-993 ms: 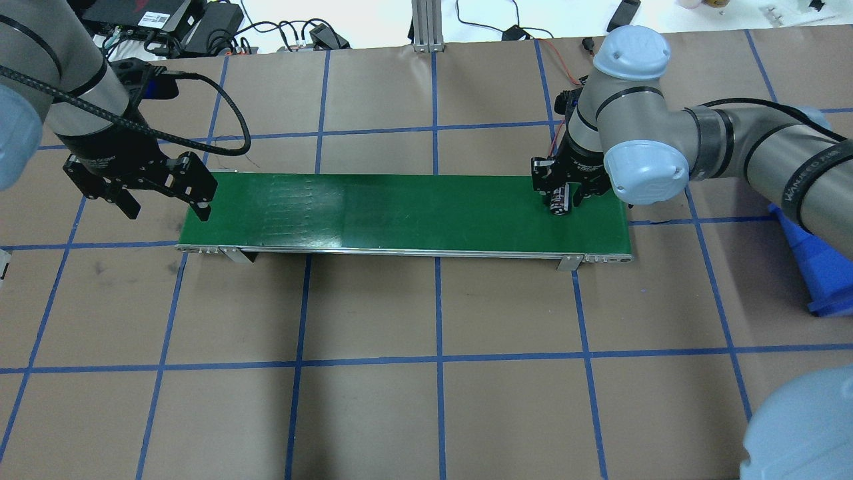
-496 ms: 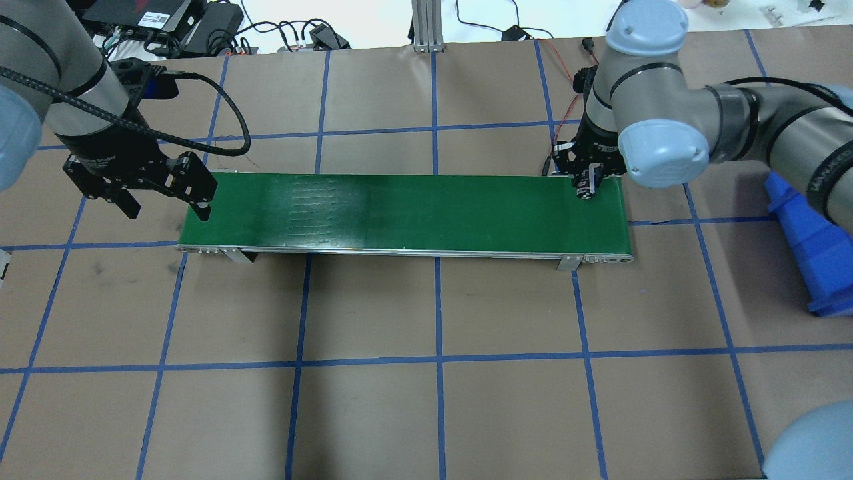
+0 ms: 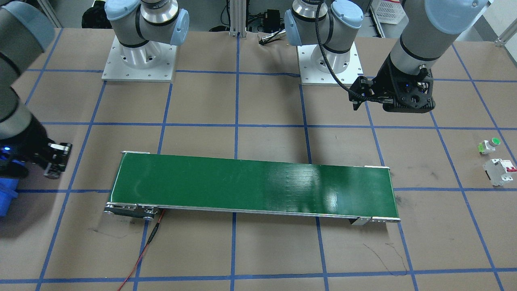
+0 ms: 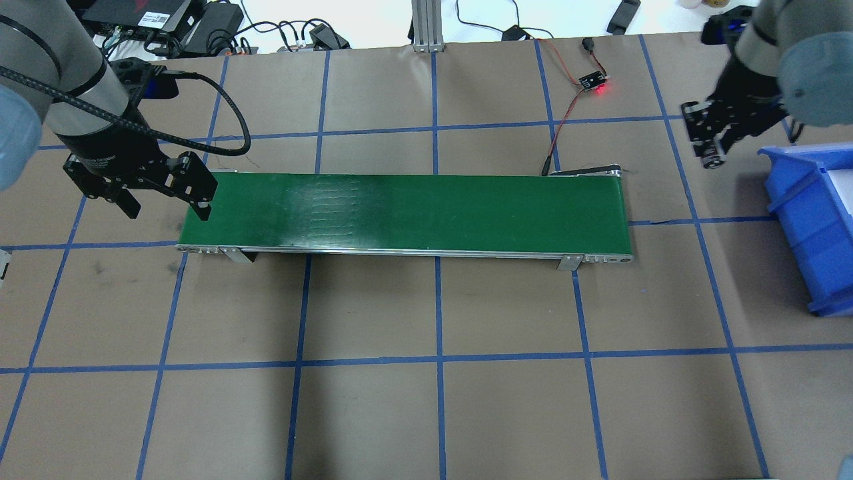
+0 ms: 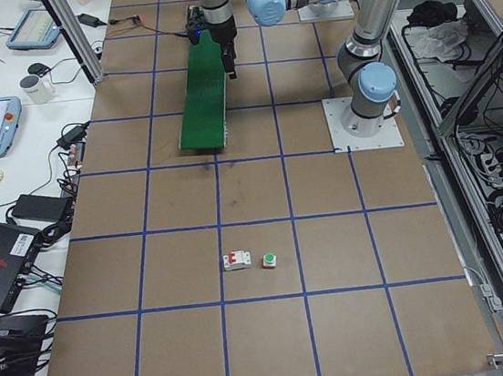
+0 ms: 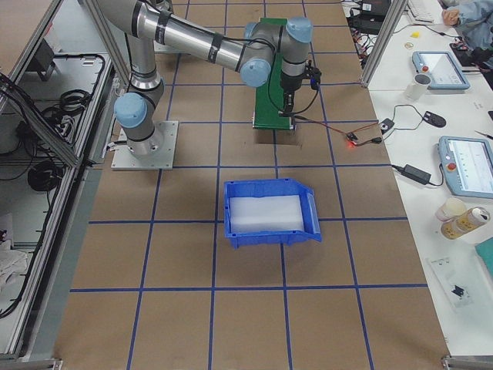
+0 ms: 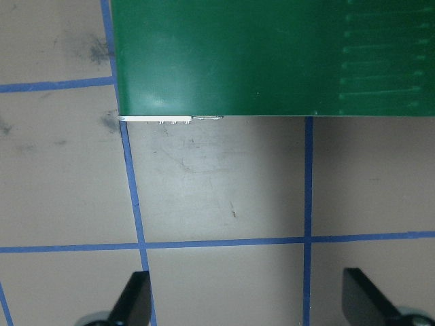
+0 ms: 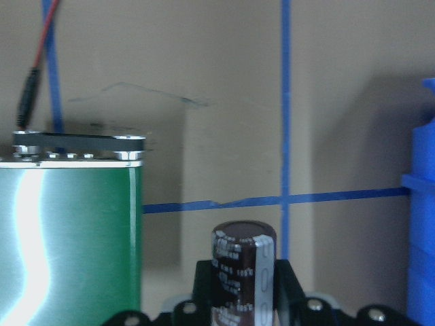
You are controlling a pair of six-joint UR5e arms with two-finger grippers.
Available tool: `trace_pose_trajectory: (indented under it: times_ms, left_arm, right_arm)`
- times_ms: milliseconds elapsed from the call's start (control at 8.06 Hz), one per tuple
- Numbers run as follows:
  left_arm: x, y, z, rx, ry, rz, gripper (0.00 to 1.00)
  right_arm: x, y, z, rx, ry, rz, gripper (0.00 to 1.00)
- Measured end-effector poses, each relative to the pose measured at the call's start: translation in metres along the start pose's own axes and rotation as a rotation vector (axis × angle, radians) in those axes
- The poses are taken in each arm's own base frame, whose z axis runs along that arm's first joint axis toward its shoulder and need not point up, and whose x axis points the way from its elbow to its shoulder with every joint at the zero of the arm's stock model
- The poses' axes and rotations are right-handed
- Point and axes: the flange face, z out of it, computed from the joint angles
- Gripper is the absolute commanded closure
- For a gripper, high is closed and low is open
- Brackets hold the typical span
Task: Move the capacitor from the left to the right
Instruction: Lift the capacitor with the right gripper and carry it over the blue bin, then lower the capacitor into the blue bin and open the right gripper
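Note:
The capacitor, a dark cylinder with a pale stripe, stands upright between the fingers of my right gripper. The gripper is shut on it and holds it in the air past the right end of the green conveyor belt, close to the blue bin. My left gripper is open and empty, hovering over the belt's left end. In the left wrist view its two fingertips are spread wide above bare table.
A white breaker with red switches and a green-capped push button lie on the table on my left side. A red and black wire with a small lit board runs from the belt's far right corner.
My right gripper has lifted the capacitor off the belt's right end and carried it right and away, towards the blue bin. The left arm has not moved.

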Motion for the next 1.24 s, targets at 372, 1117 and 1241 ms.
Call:
trace_pose_trajectory:
  times_ms: [372,1117,1241]
  left_arm:
    - [0.000,-0.002,-0.002,0.012,0.007,-0.004,0.00]
    - [0.013,-0.001,-0.009,0.043,0.056,-0.002,0.00]
    - [0.018,0.000,-0.009,0.043,0.051,0.010,0.00]
  right_arm:
    - [0.157,0.012,0.000,0.006,0.021,-0.165,1.00]
    - [0.305,0.031,0.147,-0.051,-0.026,-0.270,0.30]
    - [0.304,0.033,0.160,-0.059,-0.029,-0.271,0.00]
